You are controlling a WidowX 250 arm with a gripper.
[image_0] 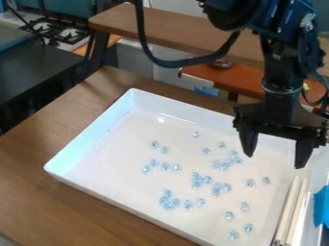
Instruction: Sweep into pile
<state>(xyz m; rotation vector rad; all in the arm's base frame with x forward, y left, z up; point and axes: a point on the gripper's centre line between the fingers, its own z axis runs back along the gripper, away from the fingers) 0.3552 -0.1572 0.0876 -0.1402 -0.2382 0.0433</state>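
My gripper [275, 161] hangs over the right back part of the white tray [90, 138], its two fingers spread wide with nothing between them. Many small clear-blue pieces lie scattered on the tray floor, among them a cluster [168, 201] near the front and another group [225, 164] near the middle, left of the gripper. Single pieces [230, 215] are spread between and around these groups. Below the gripper, along the tray's right side, lie two pale sticks [288, 211] running front to back.
The tray has raised walls and rests on a brown wooden table [77, 206]. A blue object [322, 206] is at the right edge. Behind stand a wooden shelf [154, 30], a reddish-brown surface [245, 77] and a stove [59, 31] at the upper left.
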